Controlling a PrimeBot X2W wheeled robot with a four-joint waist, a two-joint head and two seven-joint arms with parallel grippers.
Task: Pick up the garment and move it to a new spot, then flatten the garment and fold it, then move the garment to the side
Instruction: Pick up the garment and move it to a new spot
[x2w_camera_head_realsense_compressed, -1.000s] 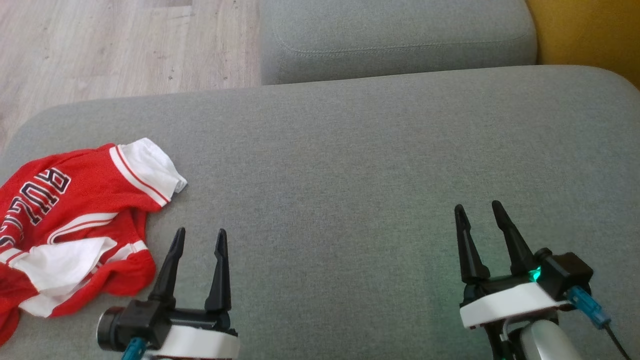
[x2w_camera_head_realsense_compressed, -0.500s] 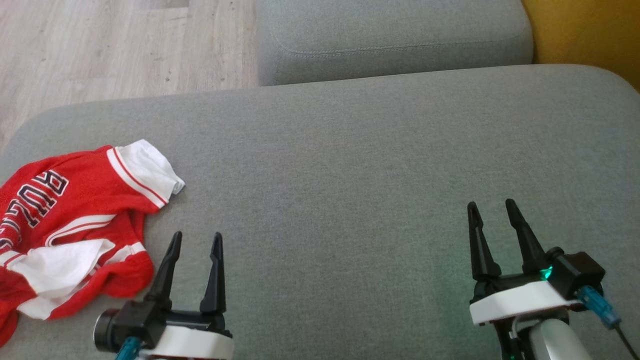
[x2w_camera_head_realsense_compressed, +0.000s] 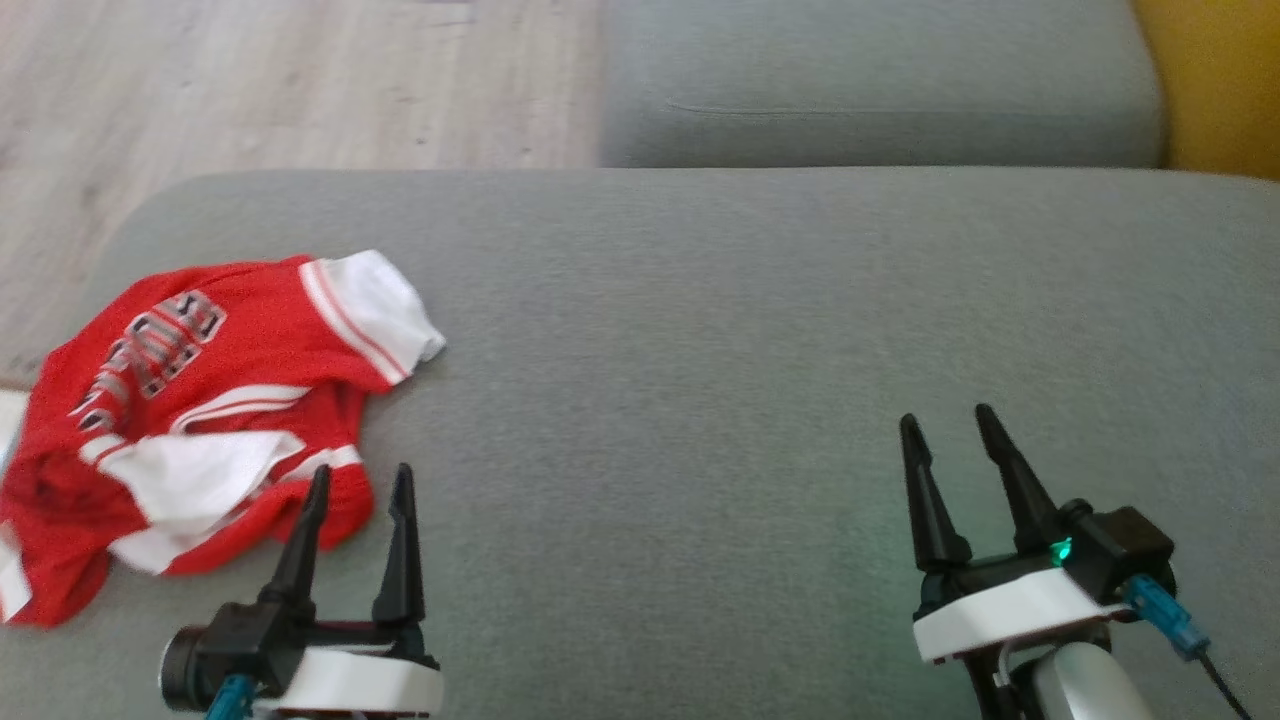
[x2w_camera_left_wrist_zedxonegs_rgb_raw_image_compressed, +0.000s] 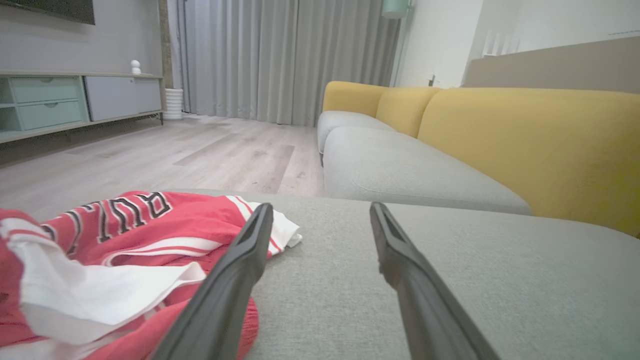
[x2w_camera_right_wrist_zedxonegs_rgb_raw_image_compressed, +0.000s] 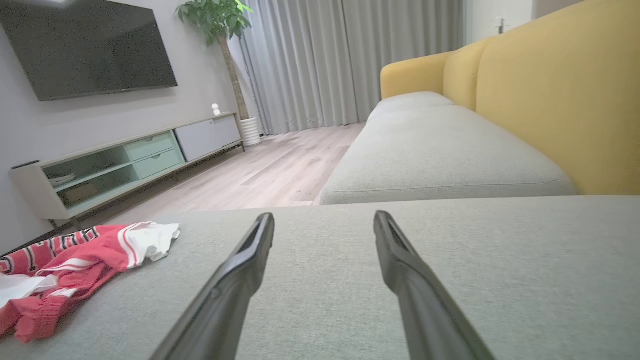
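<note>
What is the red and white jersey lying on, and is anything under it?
The crumpled jersey lies on the grey sofa cushion, near its left end. Its own folds overlap, with white panels over red. Whatever lies beneath the cloth is covered and cannot be seen.

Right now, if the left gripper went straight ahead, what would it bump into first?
Probably the red jersey: one finger of the left gripper lines up with its near edge, the other with bare sofa cushion. Height is unclear.
</note>
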